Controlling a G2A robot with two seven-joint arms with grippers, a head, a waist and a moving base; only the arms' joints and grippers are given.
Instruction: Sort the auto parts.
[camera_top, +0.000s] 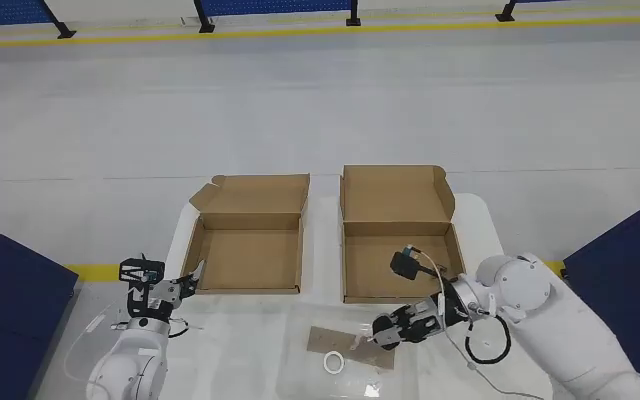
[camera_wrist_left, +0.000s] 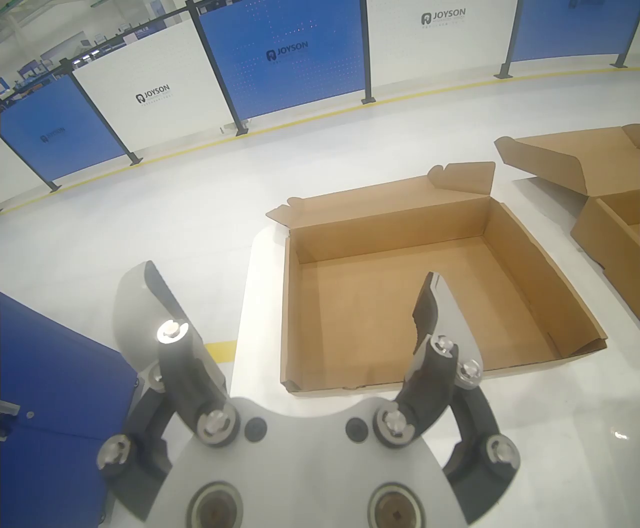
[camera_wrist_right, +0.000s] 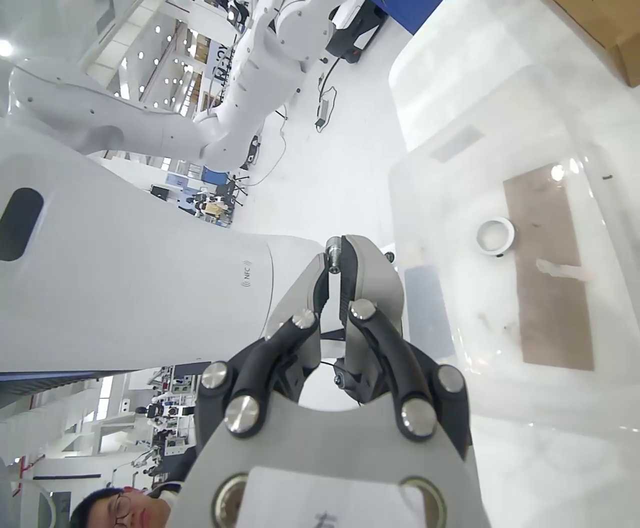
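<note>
My right gripper (camera_wrist_right: 334, 261) (camera_top: 384, 336) is shut on a small metal bolt (camera_wrist_right: 333, 248), held above the clear plastic bin (camera_wrist_right: 440, 165) (camera_top: 300, 378) at the table's front. A white ring (camera_wrist_right: 495, 235) (camera_top: 333, 362) and a small pale part (camera_wrist_right: 560, 270) lie in the bin, the ring at the edge of a brown card sheet (camera_wrist_right: 547, 310) and the part on it. My left gripper (camera_wrist_left: 290, 300) (camera_top: 180, 283) stands open and empty at the front left, just before the empty left cardboard box (camera_wrist_left: 420, 295) (camera_top: 250, 258).
The right cardboard box (camera_top: 398, 262) (camera_wrist_left: 605, 225) stands open behind the bin, lid flap raised at the back. A strip of white table (camera_top: 322, 260) separates the two boxes. Blue and white partition panels (camera_wrist_left: 280, 55) stand across the floor.
</note>
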